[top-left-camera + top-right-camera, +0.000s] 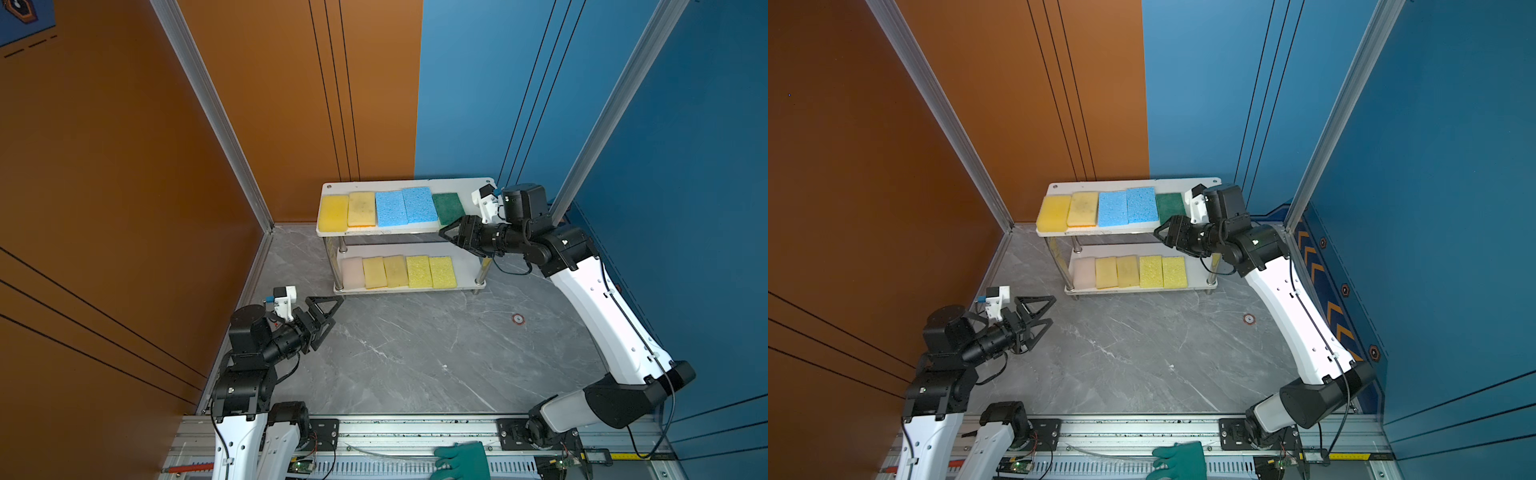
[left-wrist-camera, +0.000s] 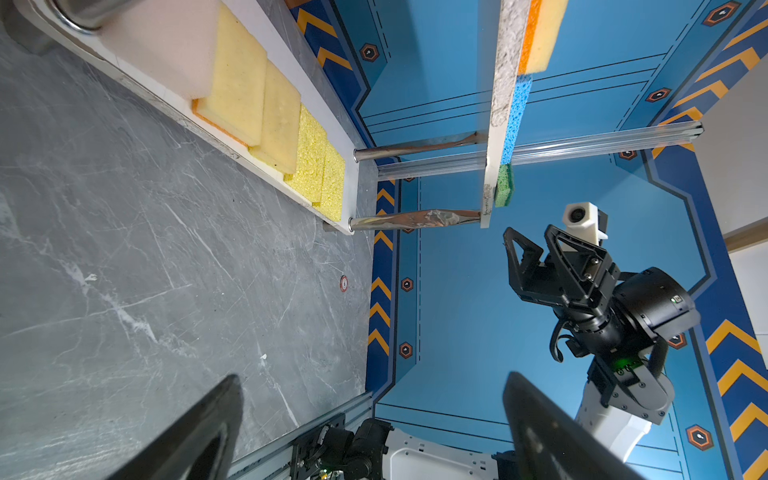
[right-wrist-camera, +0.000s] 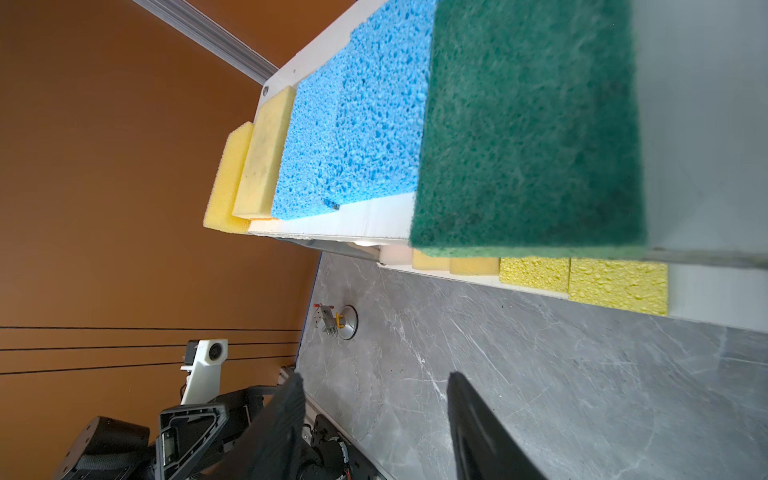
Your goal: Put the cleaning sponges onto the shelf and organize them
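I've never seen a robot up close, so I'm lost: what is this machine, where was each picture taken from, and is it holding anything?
These are two robot arms, each ending in a pincer: the left gripper and the right gripper. Two pictures look down from overhead; two come from cameras on the wrists. On the grey table stands the shelf, five cleaning sponges on its top board, five below. Both pincers are open and empty. A green glove shows at the front edge.
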